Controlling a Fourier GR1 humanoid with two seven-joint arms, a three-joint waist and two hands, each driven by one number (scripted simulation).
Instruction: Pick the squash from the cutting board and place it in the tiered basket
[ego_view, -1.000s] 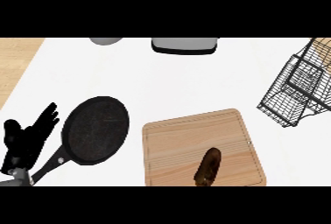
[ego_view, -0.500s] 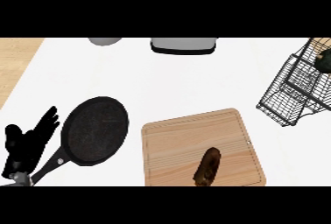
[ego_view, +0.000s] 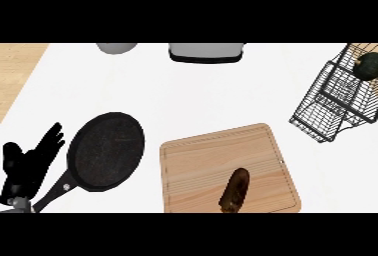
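Head view: long brown item lies on cutting board (ego_view: 229, 165), near its lower edge, w/ no hand on it. Looks stiff, smooth, fairly light; prob. best taken across its middle. Tiered basket (ego_view: 336, 102) at far right holds a dark green round item (ego_view: 368, 65) up top. Left hand (ego_view: 28, 165) rests at left edge by frying pan (ego_view: 103, 152), fingers apart. Right hand not visible.

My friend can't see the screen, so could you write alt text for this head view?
A long brown item lies on a wooden cutting board, untouched. A black frying pan sits to its left beside the open left robot hand; a wire tiered basket stands at upper right.
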